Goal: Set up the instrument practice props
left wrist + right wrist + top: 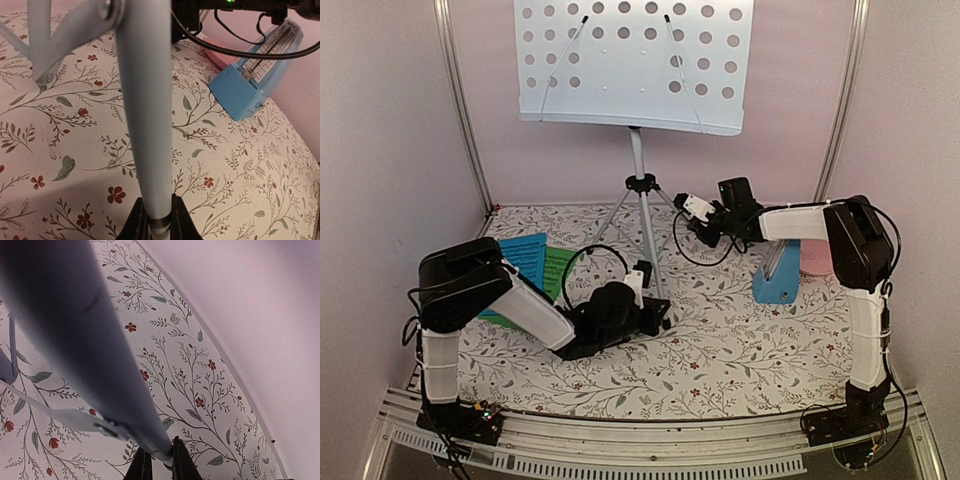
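The music stand's pale perforated desk (635, 65) stands upright on its silver tripod (638, 170) at the back centre. My left gripper (657, 312) is shut on the foot of the tripod's front leg (145, 100), low on the cloth, and shows in the left wrist view (159, 206). My right gripper (686, 214) is shut on the tripod's right leg (85, 340) and shows in the right wrist view (163, 454). The blue sheet (525, 255) and the green sheet (557, 270) lie on the left, partly under my left arm. The blue metronome (778, 270) lies on the right, also seen in the left wrist view (255, 80).
A floral cloth (720, 350) covers the table. A pink plate (815, 258) lies behind the metronome by the right wall, under my right arm. Pink walls and metal posts close in the back and sides. Cables hang from both wrists.
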Controlling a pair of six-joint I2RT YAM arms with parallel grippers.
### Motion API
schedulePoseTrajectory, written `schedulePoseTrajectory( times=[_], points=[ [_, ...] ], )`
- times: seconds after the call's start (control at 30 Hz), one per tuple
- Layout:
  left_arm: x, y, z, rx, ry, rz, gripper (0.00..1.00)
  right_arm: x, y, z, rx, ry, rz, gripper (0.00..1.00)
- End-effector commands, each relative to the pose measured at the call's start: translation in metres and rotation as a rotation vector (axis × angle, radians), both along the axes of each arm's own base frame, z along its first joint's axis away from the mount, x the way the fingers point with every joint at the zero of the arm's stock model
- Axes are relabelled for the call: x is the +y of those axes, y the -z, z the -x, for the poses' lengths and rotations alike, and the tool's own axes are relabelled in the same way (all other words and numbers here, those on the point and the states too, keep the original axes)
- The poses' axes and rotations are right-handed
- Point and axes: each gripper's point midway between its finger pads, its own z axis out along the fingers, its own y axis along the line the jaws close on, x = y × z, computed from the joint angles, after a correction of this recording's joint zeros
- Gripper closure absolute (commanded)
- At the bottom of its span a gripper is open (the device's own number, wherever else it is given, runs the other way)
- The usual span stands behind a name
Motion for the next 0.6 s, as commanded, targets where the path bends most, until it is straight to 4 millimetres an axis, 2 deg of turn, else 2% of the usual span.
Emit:
schedulePoseTrajectory(
  times=[0.0,0.1,0.2,0.43,0.57],
  points=[
    [-0.029,0.062,0.073,0.14,0.256,-0.176,1.0,0.013,-0.007,-0.008,-0.077,-0.006,0.037,0.89],
    [-0.032,0.063,0.071,0.143,0.245,-0.193,1.0,0.014,-0.003,-0.006,-0.071,-0.01,0.04,0.86],
    [-0.035,0.065,0.068,0.148,0.236,-0.198,0.97,0.018,-0.003,0.001,-0.072,-0.021,0.034,0.75],
    [-0.038,0.067,0.067,0.162,0.228,-0.19,0.97,0.022,-0.016,0.016,-0.098,-0.029,0.011,0.56],
    [-0.04,0.065,0.065,0.158,0.223,-0.182,0.97,0.022,-0.036,0.026,-0.121,-0.014,-0.026,0.42]
  ],
)
